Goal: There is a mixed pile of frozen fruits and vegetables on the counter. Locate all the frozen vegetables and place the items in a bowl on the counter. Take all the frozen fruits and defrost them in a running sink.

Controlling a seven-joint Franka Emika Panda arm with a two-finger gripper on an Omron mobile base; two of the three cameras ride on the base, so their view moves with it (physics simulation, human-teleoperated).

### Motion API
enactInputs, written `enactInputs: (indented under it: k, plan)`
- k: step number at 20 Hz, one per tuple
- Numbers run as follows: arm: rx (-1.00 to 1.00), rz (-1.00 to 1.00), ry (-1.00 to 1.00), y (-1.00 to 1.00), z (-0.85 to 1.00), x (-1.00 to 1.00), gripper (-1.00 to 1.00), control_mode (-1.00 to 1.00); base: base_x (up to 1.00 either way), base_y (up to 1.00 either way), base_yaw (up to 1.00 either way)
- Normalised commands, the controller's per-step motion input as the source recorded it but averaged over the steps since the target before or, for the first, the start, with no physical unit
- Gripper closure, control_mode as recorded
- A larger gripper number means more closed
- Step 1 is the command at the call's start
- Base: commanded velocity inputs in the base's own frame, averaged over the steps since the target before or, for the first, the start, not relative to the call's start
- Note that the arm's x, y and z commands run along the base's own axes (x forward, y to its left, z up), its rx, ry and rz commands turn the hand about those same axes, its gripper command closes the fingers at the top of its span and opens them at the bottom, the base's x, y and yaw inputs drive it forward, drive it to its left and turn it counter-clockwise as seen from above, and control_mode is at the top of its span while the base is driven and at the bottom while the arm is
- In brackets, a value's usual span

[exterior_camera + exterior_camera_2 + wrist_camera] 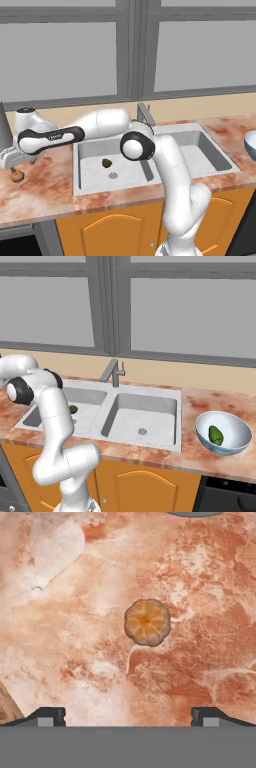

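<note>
The counter (pixel 45 187), reddish marbled stone over orange cabinet doors, carries the grey double sink (pixel 150 406) with its angular faucet (pixel 114 372). I have the arm reaching far to its left, over the stone left of the sink. The pale bowl (pixel 237 443) sits on the counter right of the sink, with the bright green oblong (pixel 215 434) inside. The dark olive ball (pixel 106 162) lies in the left basin near the drain; I cannot tell whether water runs. The gripper (pixel 16 165) hangs just above the orange-tan ball (pixel 147 622), which rests on the stone. In the hand view both finger tips (pixel 47 717) stand wide apart, holding nothing, the ball centred between them but ahead of them.

Risk, as I judge it: the ball is round and ribbed, so an off-centre closure could squirt it sideways and send it rolling along the stone. Descending too far would drive the tips into the counter.
</note>
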Motion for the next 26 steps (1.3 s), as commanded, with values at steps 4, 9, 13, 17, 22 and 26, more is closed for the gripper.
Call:
enactInputs:
  k: [4, 9, 13, 17, 22, 26]
  plan:
    - [0.18, -0.05, -0.04, -0.2, -0.32, -0.1, -1.0, -1.0, 0.0, 0.0, 0.0]
    - [-0.01, -0.05, 0.02, -0.04, -0.03, 0.1, -1.0, -1.0, 0.0, 0.0, 0.0]
    - [-0.17, -0.12, 0.25, 0.16, 0.37, 0.23, -1.0, -1.0, 0.0, 0.0, 0.0]
    - [-0.21, -0.1, 0.31, 0.17, 0.43, 0.31, -1.0, -1.0, 0.0, 0.0, 0.0]
    - [-0.31, -0.09, 0.14, 0.27, 0.31, 0.25, -1.0, -1.0, 0.0, 0.0, 0.0]
    - [-0.37, -0.06, 0.0, 0.33, 0.06, 0.0, -1.0, -1.0, 0.0, 0.0, 0.0]
